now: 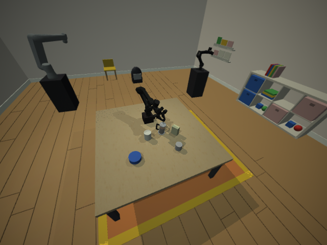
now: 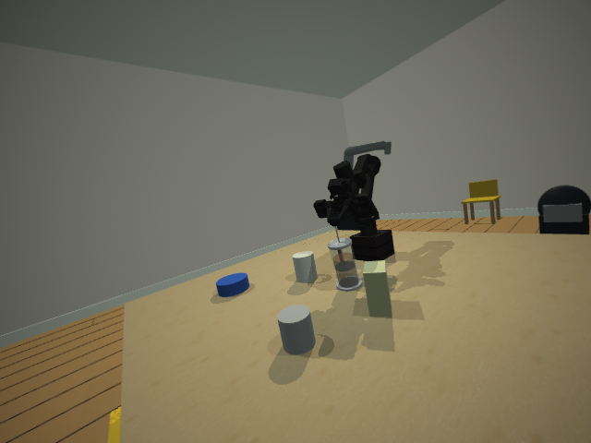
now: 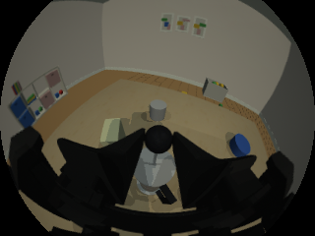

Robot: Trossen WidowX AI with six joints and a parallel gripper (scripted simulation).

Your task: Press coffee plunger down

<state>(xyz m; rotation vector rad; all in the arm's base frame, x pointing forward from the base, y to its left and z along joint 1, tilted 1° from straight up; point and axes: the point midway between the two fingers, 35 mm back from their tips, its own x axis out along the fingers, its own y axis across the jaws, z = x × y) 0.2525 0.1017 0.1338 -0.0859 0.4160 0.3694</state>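
Pinching the plunger knob (image 3: 157, 140), the gripper (image 3: 157, 157) is held above the press (image 2: 344, 264), mid-table between a white cylinder (image 2: 304, 267) and a pale box (image 2: 376, 288). If pushed off-axis, the press could be tipped or slid.

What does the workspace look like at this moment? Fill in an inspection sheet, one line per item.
Surface: tan table, shadowed around the arm.
Job's things: glass coffee press upright; plunger knob above the lid, rod partly showing.
Clutter: white cylinder, grey cylinder, blue disc, pale green box, all apart from the press.
Grippers: gripper shut on the plunger knob.
Cables: nothing seen.
Surroundings: two other arms on black pedestals, yellow chair, storage shelf.
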